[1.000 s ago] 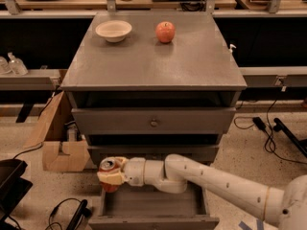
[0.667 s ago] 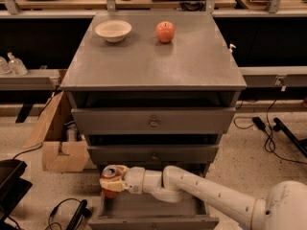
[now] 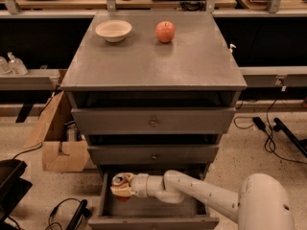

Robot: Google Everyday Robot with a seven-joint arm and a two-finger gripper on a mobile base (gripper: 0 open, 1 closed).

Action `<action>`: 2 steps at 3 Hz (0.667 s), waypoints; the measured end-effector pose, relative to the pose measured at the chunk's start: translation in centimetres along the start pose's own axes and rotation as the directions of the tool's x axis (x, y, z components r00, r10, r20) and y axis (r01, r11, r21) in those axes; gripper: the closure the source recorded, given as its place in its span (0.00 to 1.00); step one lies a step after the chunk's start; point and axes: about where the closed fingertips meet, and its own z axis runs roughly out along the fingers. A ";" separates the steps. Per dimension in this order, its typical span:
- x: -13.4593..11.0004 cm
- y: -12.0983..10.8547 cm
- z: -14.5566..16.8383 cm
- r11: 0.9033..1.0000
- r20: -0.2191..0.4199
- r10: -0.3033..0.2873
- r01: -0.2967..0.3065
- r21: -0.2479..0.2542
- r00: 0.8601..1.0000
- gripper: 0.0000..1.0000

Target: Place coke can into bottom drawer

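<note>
On the counter (image 3: 153,66), a bowl (image 3: 113,30) sits at the back left, with an apple (image 3: 165,31) to its right and apart from it. Under the counter, two knobbed drawers lie above the bottom drawer (image 3: 153,221), which stands open toward the front. The end effector (image 3: 120,189) is over the drawer's left side and clasps the coke can (image 3: 120,179); its arm reaches in from the right. A cardboard box (image 3: 57,147) stands on the floor to the left of the cabinet.

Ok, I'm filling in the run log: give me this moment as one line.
phase: placing | claw: shut on coke can, over left end of bottom drawer | bottom drawer: open | coke can: not yet released
</note>
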 end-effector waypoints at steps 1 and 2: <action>3.1 -2.3 -0.4 0.999 -0.029 0.003 -0.002 0.037 1.000 1.00; 3.2 -2.5 -0.2 0.999 -0.034 -0.001 0.002 0.037 0.999 1.00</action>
